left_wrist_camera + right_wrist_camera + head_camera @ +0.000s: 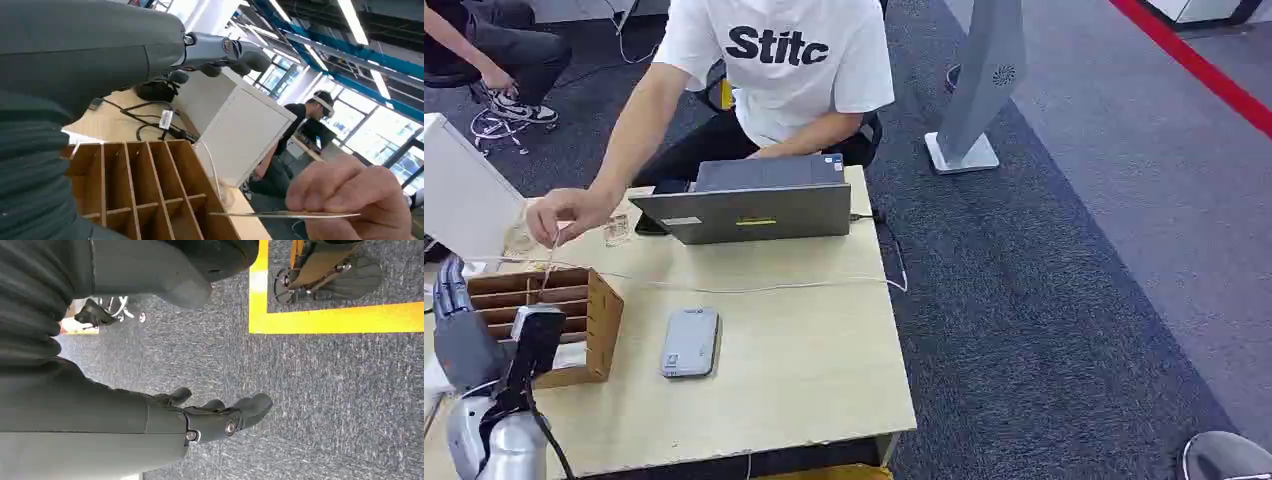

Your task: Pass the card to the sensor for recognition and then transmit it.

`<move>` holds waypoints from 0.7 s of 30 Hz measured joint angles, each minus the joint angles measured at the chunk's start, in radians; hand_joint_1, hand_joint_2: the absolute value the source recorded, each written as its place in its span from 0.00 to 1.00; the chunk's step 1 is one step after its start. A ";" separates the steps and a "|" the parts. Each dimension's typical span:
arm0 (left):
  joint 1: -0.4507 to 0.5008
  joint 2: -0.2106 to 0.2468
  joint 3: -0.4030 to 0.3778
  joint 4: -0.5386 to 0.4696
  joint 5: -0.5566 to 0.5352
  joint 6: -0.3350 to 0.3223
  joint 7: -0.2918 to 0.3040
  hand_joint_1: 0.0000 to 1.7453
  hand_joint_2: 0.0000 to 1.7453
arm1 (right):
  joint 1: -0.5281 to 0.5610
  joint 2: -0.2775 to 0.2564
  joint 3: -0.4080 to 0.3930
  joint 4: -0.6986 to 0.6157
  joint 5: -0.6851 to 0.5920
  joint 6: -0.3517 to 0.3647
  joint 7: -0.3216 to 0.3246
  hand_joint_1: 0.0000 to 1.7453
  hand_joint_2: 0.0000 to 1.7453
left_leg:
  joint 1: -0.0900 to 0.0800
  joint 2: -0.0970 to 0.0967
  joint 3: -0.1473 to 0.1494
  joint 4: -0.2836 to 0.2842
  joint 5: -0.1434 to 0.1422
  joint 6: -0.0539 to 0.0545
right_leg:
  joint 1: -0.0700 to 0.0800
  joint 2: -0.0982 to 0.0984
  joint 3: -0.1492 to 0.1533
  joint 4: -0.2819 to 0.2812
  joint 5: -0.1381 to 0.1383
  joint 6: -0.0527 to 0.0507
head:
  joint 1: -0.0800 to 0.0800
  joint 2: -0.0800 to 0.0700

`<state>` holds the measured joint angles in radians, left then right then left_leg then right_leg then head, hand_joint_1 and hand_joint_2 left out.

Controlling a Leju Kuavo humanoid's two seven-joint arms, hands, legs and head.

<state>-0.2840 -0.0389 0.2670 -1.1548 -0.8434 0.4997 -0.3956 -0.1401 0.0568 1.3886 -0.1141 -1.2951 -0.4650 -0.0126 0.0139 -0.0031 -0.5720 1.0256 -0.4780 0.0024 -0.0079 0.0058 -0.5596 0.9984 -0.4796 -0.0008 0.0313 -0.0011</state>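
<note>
From my seat, at nine o'clock in the head view, the left robot hand (452, 300) stands raised beside the wooden card rack (574, 300), its fingers spread and holding nothing; I judge it is parked there to take a card once one is on offer. In the left wrist view a person's hand (350, 195) pinches the card (285, 215) edge-on, flat, just beyond the rack's open slots, which reads to me as a card being fed in or drawn out for me. At ten o'clock that same hand (569, 212) hovers over the rack's far edge. Toward the centre, the grey sensor pad (690, 342) lies flat on the bench (814, 370), just beside the rack, near enough for a short swipe. At twelve o'clock a laptop (754, 205) sits in front of the seated person. A white cable (754, 288) crosses the pale wood. Off the bench at three o'clock is dark blue-grey carpet, with a grey stand (969, 100) and red floor tape. The right robot hand (220, 417) hangs over the carpet, fingers loosely apart, empty.
</note>
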 joint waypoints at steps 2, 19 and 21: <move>0.000 0.001 0.000 0.006 0.003 -0.008 0.001 0.00 1.00 | 0.000 0.000 0.002 0.000 0.001 0.004 0.000 0.00 1.00 | 0.000 0.000 0.000 0.000 0.000 0.000 | 0.000 0.000 0.000 0.000 0.000 0.000 | 0.000 0.000; 0.004 0.010 -0.022 0.020 0.016 -0.033 -0.022 1.00 1.00 | 0.000 -0.003 0.025 0.000 0.001 0.012 0.000 0.00 1.00 | 0.000 0.000 0.000 0.000 0.000 0.000 | 0.000 0.000 0.000 0.000 0.000 0.000 | 0.000 0.000; 0.005 0.010 -0.024 0.020 0.016 -0.034 -0.022 1.00 1.00 | 0.000 -0.003 0.025 0.000 0.000 0.012 0.000 0.00 1.00 | 0.000 0.000 0.000 0.000 0.000 0.000 | 0.000 0.000 0.000 0.000 0.000 0.000 | 0.000 0.000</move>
<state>-0.2793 -0.0290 0.2430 -1.1345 -0.8274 0.4662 -0.4177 -0.1399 0.0542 1.4134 -0.1141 -1.2947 -0.4532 -0.0126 0.0141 -0.0029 -0.5724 1.0256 -0.4780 0.0023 -0.0079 0.0059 -0.5598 0.9985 -0.4796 -0.0009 0.0313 -0.0011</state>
